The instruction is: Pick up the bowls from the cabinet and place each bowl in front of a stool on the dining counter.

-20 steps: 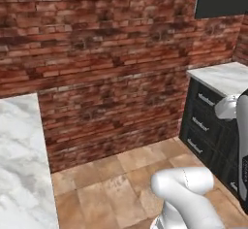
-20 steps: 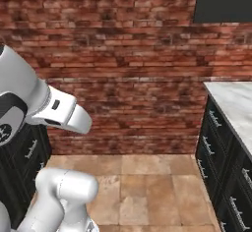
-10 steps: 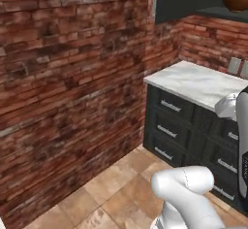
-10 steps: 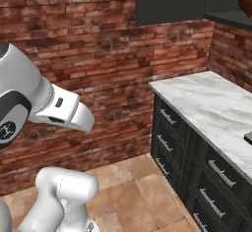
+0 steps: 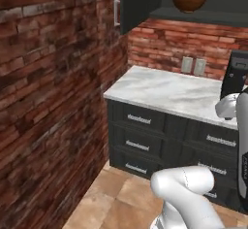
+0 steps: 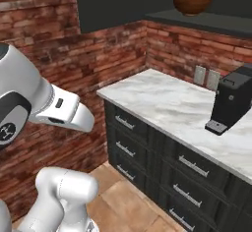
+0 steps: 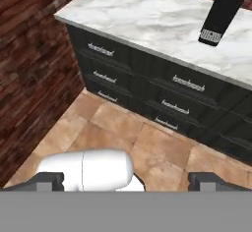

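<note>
A dark brown wooden bowl [image 5: 189, 2] [image 6: 192, 3] sits upright on the open shelf of the dark grey-black wall cabinet [image 5: 140, 0] [image 6: 113, 0], high above the counter. The red bowl, the stools and the dining counter are out of view. My gripper [image 7: 128, 179] is open, its two dark fingertips [image 7: 49, 179] far apart with nothing between them. It points down at the tiled floor, well below the shelf and well away from it.
A sinkless marble counter [image 5: 169, 92] [image 6: 167, 108] tops black drawer units [image 5: 145, 136] [image 7: 147, 83] with silver handles. A black coffee machine [image 6: 229, 105] [image 7: 224, 10] stands on it. A brick wall [image 5: 48, 102] closes the left side. Tiled floor [image 7: 123, 132] lies in front of the drawers.
The whole picture has swung: the camera turned from the bare brick wall toward the corner. The counter, drawers, cabinet shelf and wooden bowl now stand nearer and more central.
</note>
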You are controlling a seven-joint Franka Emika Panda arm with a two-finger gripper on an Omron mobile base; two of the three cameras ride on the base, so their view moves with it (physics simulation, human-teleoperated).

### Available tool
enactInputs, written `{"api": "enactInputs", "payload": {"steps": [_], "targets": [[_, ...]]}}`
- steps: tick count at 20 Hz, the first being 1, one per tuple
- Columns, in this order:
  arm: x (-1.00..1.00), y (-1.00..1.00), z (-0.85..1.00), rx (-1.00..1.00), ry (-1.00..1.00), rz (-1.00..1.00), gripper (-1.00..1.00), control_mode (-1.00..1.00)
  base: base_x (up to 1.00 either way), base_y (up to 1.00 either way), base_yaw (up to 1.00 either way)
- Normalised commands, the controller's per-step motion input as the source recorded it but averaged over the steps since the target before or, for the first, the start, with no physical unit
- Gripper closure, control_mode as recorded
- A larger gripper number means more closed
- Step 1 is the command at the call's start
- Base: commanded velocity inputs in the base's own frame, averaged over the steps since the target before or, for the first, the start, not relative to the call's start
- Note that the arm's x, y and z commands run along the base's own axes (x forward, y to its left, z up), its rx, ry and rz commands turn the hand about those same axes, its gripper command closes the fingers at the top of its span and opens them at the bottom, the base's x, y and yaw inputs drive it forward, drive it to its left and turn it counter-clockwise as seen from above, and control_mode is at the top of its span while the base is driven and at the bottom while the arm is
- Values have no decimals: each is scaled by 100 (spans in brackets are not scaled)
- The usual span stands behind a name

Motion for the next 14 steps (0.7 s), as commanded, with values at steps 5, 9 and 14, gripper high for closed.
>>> {"api": "enactInputs", "payload": {"steps": [5,9,14], "targets": [[0,0,0,0,0,0,-100,100,81,24,-61],[0,0,0,0,0,0,-100,100,82,29,-60],[0,0,0,0,0,0,-100,100,84,32,-48]]}}
